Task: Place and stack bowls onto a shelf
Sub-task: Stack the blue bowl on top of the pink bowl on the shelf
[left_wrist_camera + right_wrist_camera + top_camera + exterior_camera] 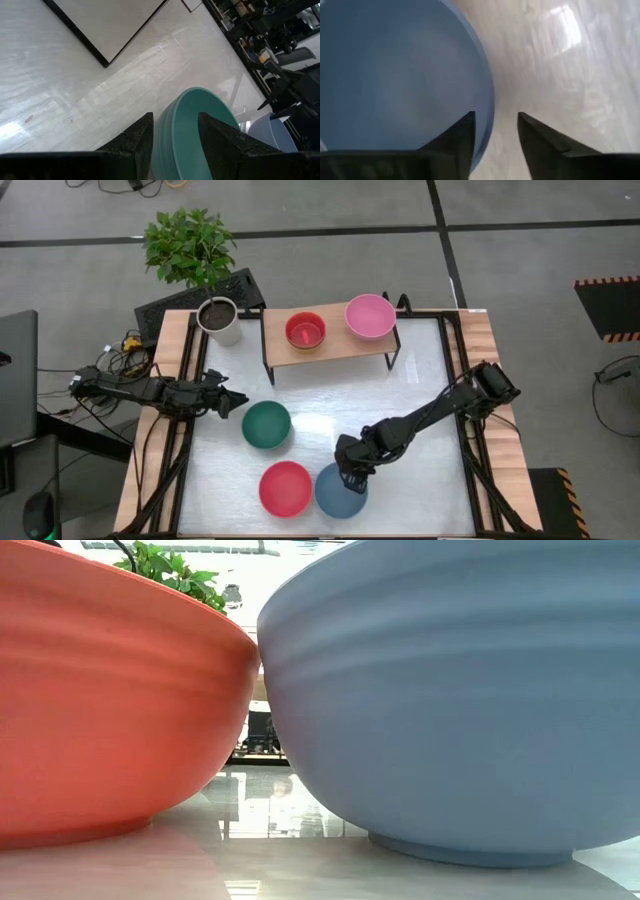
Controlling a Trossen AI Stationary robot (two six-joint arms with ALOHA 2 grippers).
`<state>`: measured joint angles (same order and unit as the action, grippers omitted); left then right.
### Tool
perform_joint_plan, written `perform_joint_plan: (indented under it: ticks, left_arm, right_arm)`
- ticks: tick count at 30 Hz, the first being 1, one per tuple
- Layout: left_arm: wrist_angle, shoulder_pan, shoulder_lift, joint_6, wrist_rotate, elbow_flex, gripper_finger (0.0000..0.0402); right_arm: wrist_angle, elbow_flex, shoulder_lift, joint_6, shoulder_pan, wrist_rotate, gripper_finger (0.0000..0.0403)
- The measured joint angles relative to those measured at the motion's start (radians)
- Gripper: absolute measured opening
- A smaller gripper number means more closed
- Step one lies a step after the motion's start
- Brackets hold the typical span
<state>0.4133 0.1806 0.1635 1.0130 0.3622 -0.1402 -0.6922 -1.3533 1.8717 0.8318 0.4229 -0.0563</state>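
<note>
The blue bowl stands on its base near the table's near edge, next to a red bowl. My right gripper is open above the blue bowl's far rim, one finger inside and one outside, with a gap on both sides. The dark green bowl sits mid-table. My left gripper is part open in the air, just short of its left rim. The shelf carries a small red bowl and a pink bowl.
A white plant pot stands at the shelf's left end, with a leafy plant beyond the table. In the low view the red bowl and blue bowl nearly meet at their rims. Bare tabletop lies right of centre.
</note>
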Motion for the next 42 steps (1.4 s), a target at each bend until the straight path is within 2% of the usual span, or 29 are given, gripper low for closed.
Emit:
perform_joint_plan:
  ticks: [6, 7, 11, 16, 20, 25, 30, 35, 39, 42]
  left_arm:
    - [-0.001, 0.0, 0.0, -0.006, 0.031, 0.0, 0.014]
    - [-0.001, 0.0, 0.0, -0.007, 0.035, 0.0, 0.014]
    - [-0.001, 0.0, 0.0, -0.006, 0.035, 0.0, 0.014]
    - [0.0, 0.0, 0.0, -0.006, 0.036, 0.0, 0.014]
    - [-0.001, 0.0, 0.0, -0.006, 0.035, 0.0, 0.014]
    - [-0.002, 0.0, 0.0, -0.001, 0.023, 0.0, 0.014]
    - [-0.002, 0.0, 0.0, 0.004, 0.016, 0.0, 0.014]
    - [-0.003, 0.0, 0.0, 0.004, 0.016, 0.0, 0.014]
    - [-0.002, 0.0, 0.0, 0.019, 0.018, 0.0, 0.014]
    - [-0.002, 0.0, 0.0, 0.021, 0.017, 0.0, 0.014]
  right_arm:
    - [-0.019, 0.0, 0.0, 0.017, -0.019, 0.0, 0.0033]
    - [-0.026, 0.0, 0.0, 0.028, -0.022, 0.002, 0.0027]
    - [-0.051, -0.001, 0.0, 0.096, -0.037, 0.067, 0.0027]
    - [-0.111, -0.001, -0.051, 0.12, -0.071, 0.091, 0.0027]
    - [-0.16, -0.001, -0.146, 0.137, -0.116, 0.115, 0.0027]
    - [-0.214, -0.001, -0.339, 0.129, -0.199, 0.126, 0.0027]
    - [-0.193, -0.001, -0.565, 0.105, -0.319, 0.189, 0.0027]
    - [-0.107, -0.002, -0.774, 0.054, -0.469, 0.307, 0.0027]
    - [-0.061, -0.002, -0.882, 0.013, -0.622, 0.402, 0.0027]
    - [-0.054, -0.002, -0.921, -0.032, -0.755, 0.399, 0.0027]
